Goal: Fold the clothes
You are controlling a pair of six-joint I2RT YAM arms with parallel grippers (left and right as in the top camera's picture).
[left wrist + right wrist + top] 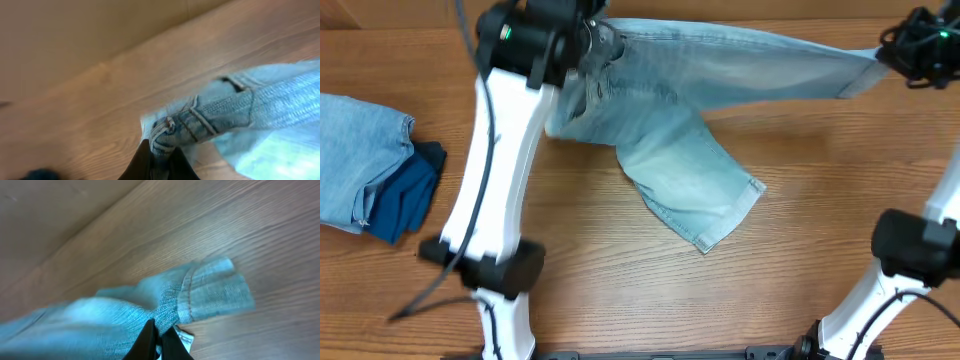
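Observation:
The pale light-blue denim shorts [700,110] hang stretched between my two grippers at the back of the table, with one leg drooping down to its hemmed cuff [730,215] on the wood. My left gripper [590,45] is shut on the waistband; the left wrist view shows the bunched waistband [200,120] pinched between its fingers [159,160]. My right gripper [895,55] is shut on the other leg's cuff; the right wrist view shows the cuff [210,290] clamped between its fingers [160,335].
A folded pile sits at the left edge of the table: a pale blue denim garment [355,155] and a dark navy folded garment [410,195] beside it. The arm bases stand at the front.

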